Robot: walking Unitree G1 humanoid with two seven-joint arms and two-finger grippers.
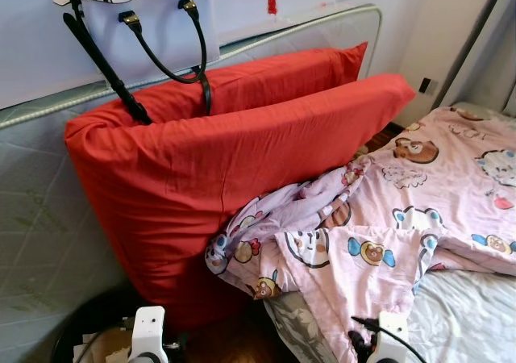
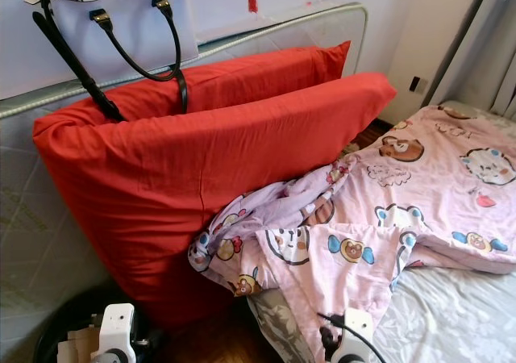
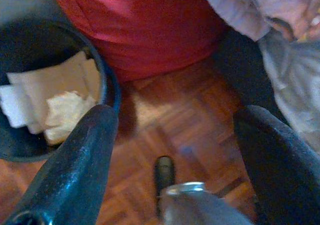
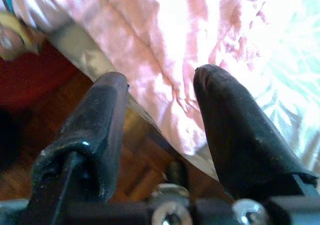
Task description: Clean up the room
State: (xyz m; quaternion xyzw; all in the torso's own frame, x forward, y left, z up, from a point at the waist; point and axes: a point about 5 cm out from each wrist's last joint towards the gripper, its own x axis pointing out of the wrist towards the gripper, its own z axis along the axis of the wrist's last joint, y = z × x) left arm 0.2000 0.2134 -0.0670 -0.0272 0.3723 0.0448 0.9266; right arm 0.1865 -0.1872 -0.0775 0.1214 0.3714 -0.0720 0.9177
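A pink quilt [image 1: 419, 210] printed with cartoon bears lies rumpled across the bed, one corner hanging over the bed's edge. One big folded red cushion leans upright against a mattress by the wall. My left gripper [image 3: 175, 135] is open over the wooden floor [image 3: 170, 115], beside a black bin [image 3: 107, 85] holding cardboard and paper scraps. My right gripper [image 4: 160, 90] is open above the hanging edge of the pink quilt [image 4: 175, 60], nothing between its fingers. Both wrists [image 1: 149, 335] show low in the left eye view.
A white handbag [image 1: 145, 24] with black straps sits on top of the upright mattress [image 1: 40, 218], its handles draped over the cushion. The grey bed sheet [image 1: 468, 315] shows at the lower right. A wall socket [image 1: 425, 85] is in the far corner.
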